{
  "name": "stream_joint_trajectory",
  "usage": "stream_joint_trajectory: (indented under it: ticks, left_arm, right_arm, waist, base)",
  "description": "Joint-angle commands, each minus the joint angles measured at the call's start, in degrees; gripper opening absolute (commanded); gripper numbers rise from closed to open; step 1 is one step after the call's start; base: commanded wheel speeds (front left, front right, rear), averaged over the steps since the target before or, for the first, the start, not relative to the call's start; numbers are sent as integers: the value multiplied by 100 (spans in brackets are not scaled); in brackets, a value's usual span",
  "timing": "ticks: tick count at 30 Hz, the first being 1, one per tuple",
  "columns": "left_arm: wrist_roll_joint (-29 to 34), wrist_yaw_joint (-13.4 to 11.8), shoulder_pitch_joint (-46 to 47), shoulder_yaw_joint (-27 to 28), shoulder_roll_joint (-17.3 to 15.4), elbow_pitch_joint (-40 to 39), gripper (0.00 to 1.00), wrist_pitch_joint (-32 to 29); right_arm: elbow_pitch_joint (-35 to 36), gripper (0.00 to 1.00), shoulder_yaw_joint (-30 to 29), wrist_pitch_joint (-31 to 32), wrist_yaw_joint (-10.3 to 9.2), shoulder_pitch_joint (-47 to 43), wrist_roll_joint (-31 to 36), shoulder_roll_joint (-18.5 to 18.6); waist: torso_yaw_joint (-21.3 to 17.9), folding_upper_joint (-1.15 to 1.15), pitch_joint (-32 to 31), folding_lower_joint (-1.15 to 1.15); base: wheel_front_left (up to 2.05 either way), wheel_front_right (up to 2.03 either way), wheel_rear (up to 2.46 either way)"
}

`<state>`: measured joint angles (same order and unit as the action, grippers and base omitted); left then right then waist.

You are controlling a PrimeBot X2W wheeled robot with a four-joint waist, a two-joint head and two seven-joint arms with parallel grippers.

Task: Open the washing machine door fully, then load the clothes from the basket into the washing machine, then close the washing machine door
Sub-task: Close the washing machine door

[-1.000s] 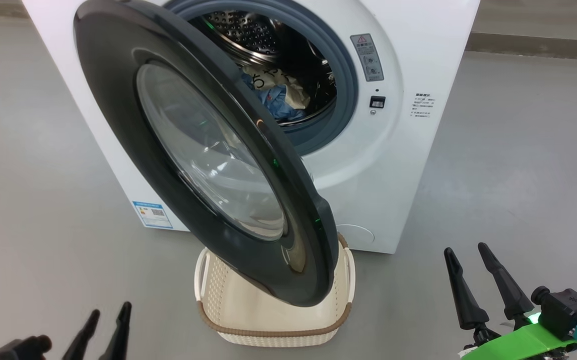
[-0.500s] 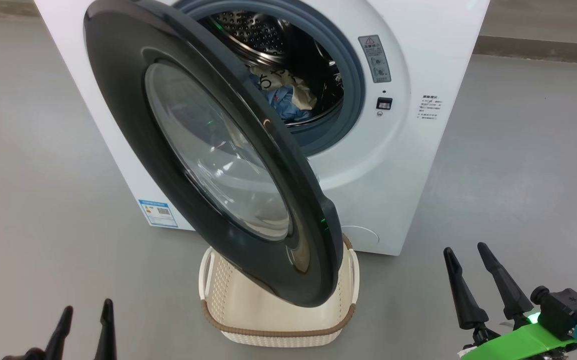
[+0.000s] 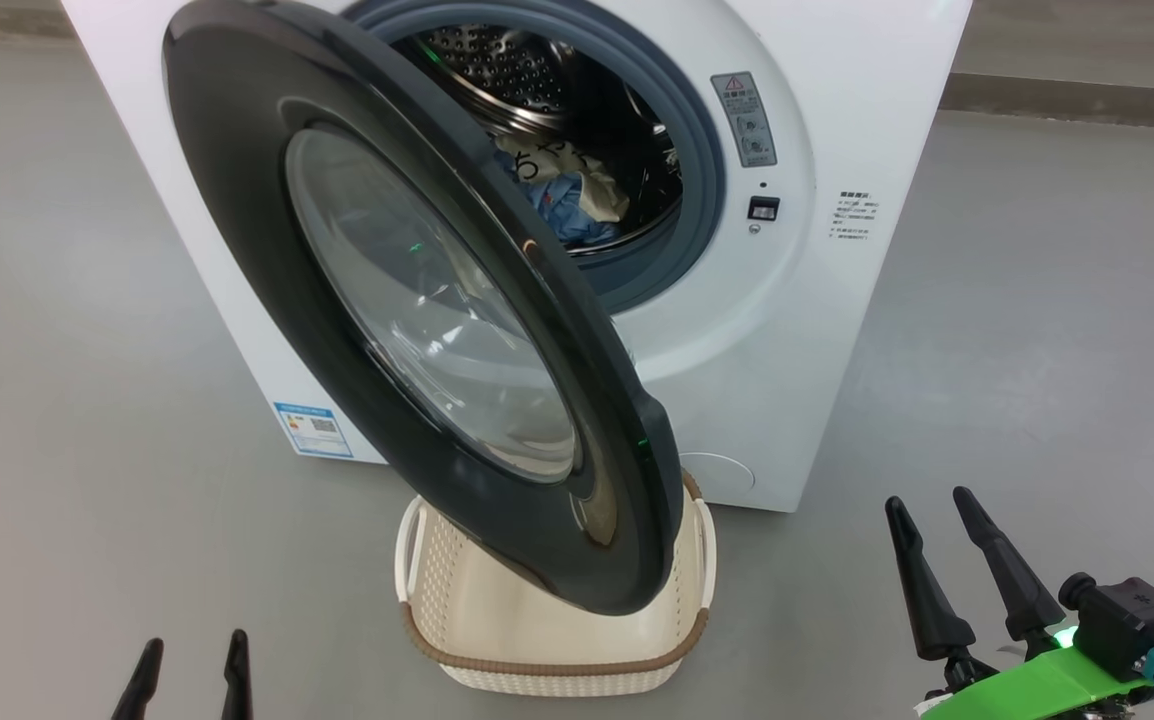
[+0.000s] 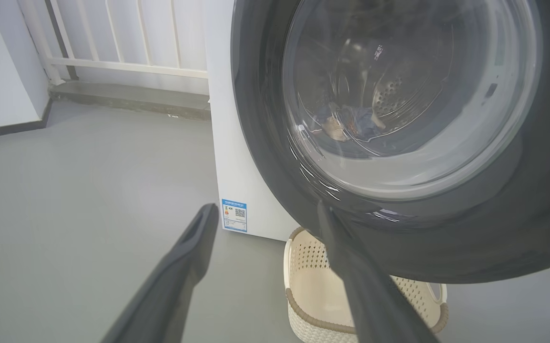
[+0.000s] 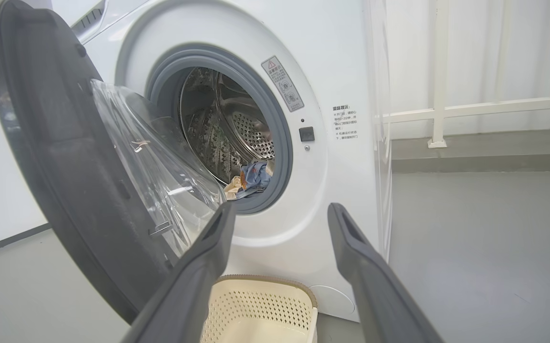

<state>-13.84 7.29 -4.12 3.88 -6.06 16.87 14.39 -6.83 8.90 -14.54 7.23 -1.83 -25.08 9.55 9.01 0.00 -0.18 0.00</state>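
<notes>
The washing machine (image 3: 837, 100) stands with its door (image 3: 267, 250) swung partway out, its lower edge hanging over the basket (image 3: 537, 668). The clothes (image 3: 562, 195) lie inside the drum, blue and cream. What shows of the basket's inside is bare plastic. My left gripper (image 3: 193, 660) is open at the lower left, short of the door. My right gripper (image 3: 929, 502) is open at the lower right, off the machine's right corner. The left wrist view has the left gripper (image 4: 265, 209) before the door's (image 4: 399, 238) rim. The right gripper (image 5: 280, 209) faces the clothes (image 5: 251, 178) and basket (image 5: 256, 305).
Grey floor spreads on both sides of the machine. A blue-and-white sticker (image 3: 312, 428) marks its lower left front. A white railing (image 4: 127, 66) and a low kerb run behind the machine.
My left gripper has drawn back and lower at the bottom left edge. The head view has shifted slightly. The door, basket and right gripper stay as they were.
</notes>
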Motion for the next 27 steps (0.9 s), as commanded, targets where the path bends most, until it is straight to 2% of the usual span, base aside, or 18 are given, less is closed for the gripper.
stream_joint_trajectory:
  ticks: [1, 10, 11, 12, 14, 21, 27]
  left_arm:
    - [75, 20, 35, 204, -54, -156, 100, 61]
    - [139, 20, 68, 165, -43, -167, 100, 61]
    - [148, 20, 69, 168, -36, -172, 100, 61]
    - [157, 20, 70, 169, -28, -176, 100, 61]
    - [162, 20, 73, 158, -18, -173, 100, 61]
    - [148, 20, 120, 90, 19, -127, 100, 61]
    - [133, 20, 172, 89, 16, -131, 100, 61]
  right_arm:
    - [116, 100, 90, -46, 25, 124, 18, 102]
    - [-59, 100, 154, -46, 25, 258, -4, 99]
    - [-106, 82, 157, -46, 25, 299, -14, 95]
    - [-164, 46, 162, -46, 25, 344, -23, 88]
    - [-285, 0, 156, -46, 25, 449, -23, 46]
    - [-574, 0, 185, -46, 25, 958, -61, -161]
    - [-5, 0, 400, -46, 25, 1446, -32, -294]
  waist:
    - [18, 0, -1, 0]
    - [141, 0, 9, 0]
    - [155, 0, 13, 0]
    - [171, 0, 16, 0]
    - [208, 0, 18, 0]
    - [357, 0, 11, 0]
    - [441, 0, 5, 0]
  base:
    - [0, 0, 0]
    - [0, 0, 0]
    - [0, 0, 0]
    - [0, 0, 0]
    - [0, 0, 0]
    - [0, 0, 0]
    - [0, 0, 0]
